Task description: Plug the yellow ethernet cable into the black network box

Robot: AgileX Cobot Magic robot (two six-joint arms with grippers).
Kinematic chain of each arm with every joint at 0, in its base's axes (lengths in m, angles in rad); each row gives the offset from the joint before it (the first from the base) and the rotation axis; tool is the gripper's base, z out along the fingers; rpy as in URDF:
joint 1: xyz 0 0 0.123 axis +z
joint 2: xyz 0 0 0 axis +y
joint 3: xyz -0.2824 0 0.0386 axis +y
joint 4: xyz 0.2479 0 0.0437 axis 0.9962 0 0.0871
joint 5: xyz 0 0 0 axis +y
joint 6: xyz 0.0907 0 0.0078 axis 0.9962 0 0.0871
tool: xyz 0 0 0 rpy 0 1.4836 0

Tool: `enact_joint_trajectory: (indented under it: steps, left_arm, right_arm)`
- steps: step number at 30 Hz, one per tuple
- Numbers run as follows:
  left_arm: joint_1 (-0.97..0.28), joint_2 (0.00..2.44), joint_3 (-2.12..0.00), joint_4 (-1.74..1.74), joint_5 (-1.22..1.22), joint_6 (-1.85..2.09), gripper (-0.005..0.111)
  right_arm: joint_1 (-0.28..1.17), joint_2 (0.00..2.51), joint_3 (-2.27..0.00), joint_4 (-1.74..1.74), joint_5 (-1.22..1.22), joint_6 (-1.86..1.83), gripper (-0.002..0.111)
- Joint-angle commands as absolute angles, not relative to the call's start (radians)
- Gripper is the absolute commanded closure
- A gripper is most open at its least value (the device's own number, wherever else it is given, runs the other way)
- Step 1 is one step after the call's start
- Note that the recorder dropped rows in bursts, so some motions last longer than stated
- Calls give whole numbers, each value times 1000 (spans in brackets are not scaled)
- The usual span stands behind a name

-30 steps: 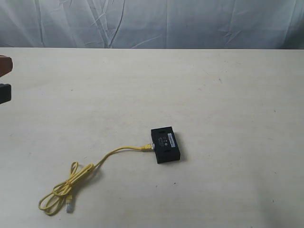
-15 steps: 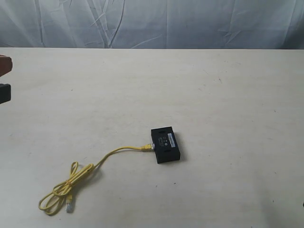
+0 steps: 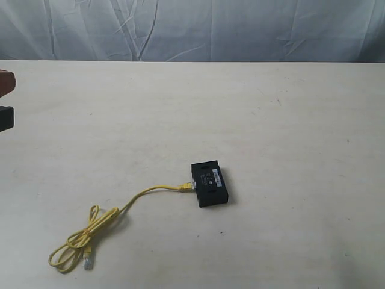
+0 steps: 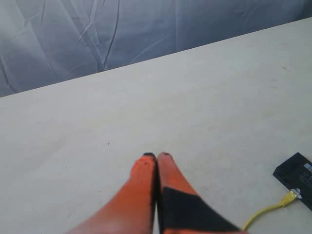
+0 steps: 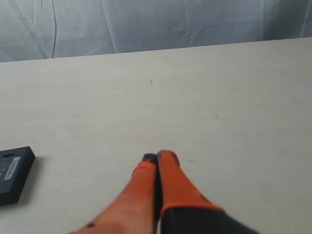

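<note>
The black network box [image 3: 210,183] lies flat a little below the table's middle, its pale label facing up. The yellow ethernet cable [image 3: 144,193] runs from a looped bundle [image 3: 81,241] at the lower left up to the box. One plug [image 3: 187,186] sits against the box's left side and looks inserted. The other clear plug [image 3: 88,261] lies loose by the bundle. My left gripper [image 4: 156,156] is shut and holds nothing; the box [image 4: 297,175] and cable end [image 4: 291,196] lie well off to its side. My right gripper [image 5: 157,156] is shut and holds nothing, away from the box [image 5: 13,174].
The pale table [image 3: 283,132] ends at a wrinkled blue-grey cloth backdrop [image 3: 192,30]. An orange and black part of my left arm [image 3: 5,99] shows at the left edge of the exterior view. My right arm is out of that view.
</note>
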State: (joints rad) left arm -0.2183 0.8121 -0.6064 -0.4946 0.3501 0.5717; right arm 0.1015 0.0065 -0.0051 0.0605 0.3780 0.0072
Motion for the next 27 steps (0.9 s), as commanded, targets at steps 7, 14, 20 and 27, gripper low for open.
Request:
enact_joint_trajectory:
  steps: [7,14,20,27]
  left_arm:
    - [-213,803,-600,-494,339,572,107]
    - [-213,803,-600,-494,339,572,107]
    - [-213,803,-600,-494,339,572,107]
    - [-195,731,-581,-406,337,583,107]
  right_arm:
    - [93,0,0,65,366,0,109]
    - [93,0,0,65,366,0,109]
    - [93,0,0,65,366,0,109]
    - [93,0,0,65,362,0,109]
